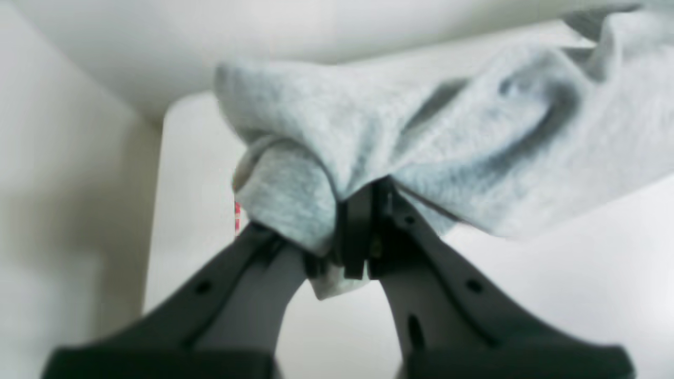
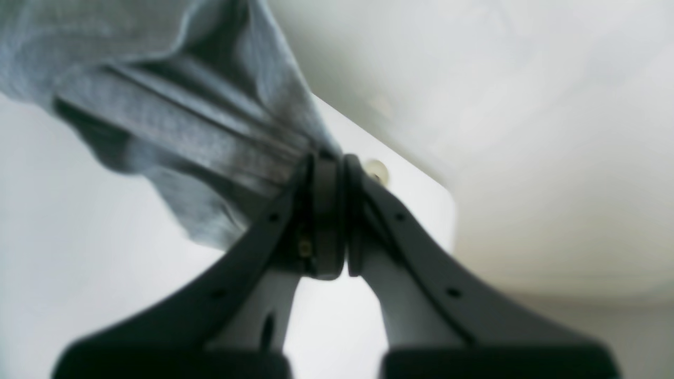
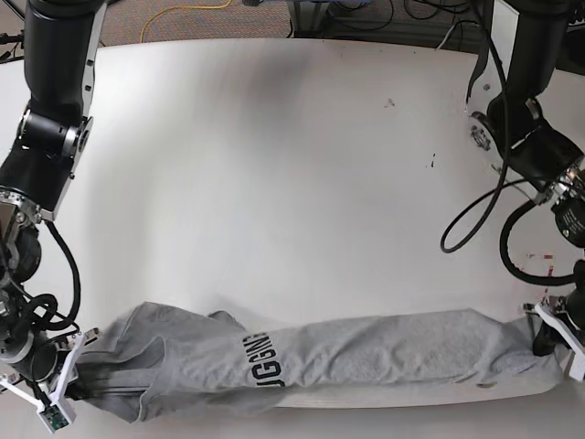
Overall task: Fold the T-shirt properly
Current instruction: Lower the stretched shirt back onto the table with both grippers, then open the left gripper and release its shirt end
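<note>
The grey T-shirt [image 3: 320,352] is stretched in a long rumpled band along the table's front edge, black lettering showing near its middle. My left gripper [image 1: 363,231] is shut on a bunched end of the T-shirt [image 1: 368,142], at the right of the base view [image 3: 547,340]. At the other end my right gripper [image 2: 331,210] is shut on pleated cloth of the T-shirt [image 2: 174,116], low at the left of the base view [image 3: 75,382]. Both ends hang well above the table.
The white table [image 3: 274,183] spreads behind the shirt. Its rounded corners show in both wrist views [image 1: 179,158] [image 2: 421,200]. Black cables [image 3: 475,219] loop by the left arm's base at the right. Cables and floor lie beyond the far edge.
</note>
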